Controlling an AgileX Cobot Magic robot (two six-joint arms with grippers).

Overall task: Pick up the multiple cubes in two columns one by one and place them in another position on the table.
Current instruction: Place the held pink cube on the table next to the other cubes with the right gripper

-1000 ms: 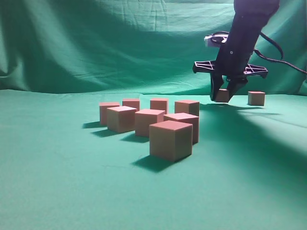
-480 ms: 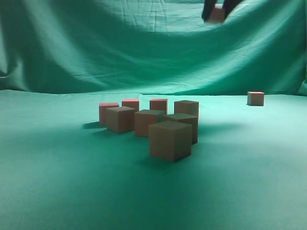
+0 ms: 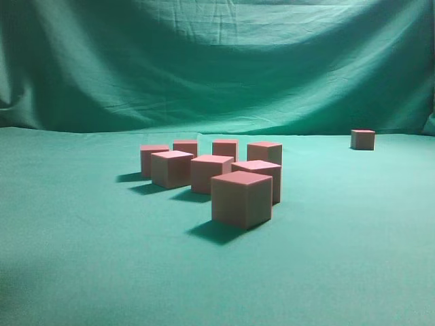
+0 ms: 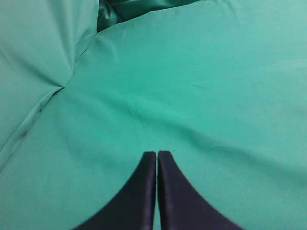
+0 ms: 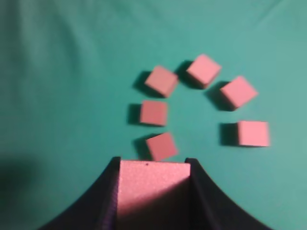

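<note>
Several pinkish-red cubes point(image 3: 241, 198) stand in a cluster in two columns at the middle of the green table point(image 3: 81, 258). One more cube point(image 3: 362, 139) stands alone at the far right. Neither gripper shows in the exterior view. My right gripper point(image 5: 153, 161) is shut on a cube point(image 5: 152, 191) and holds it high above the table; several cubes point(image 5: 154, 113) lie on the cloth below it. My left gripper point(image 4: 157, 153) is shut and empty over bare green cloth.
A draped green cloth backdrop point(image 3: 217, 61) hangs behind the table. In the left wrist view the cloth folds up at the left point(image 4: 53, 91).
My right gripper has risen out of the top of the exterior view with the cube in it. The cubes on the table have not moved.
</note>
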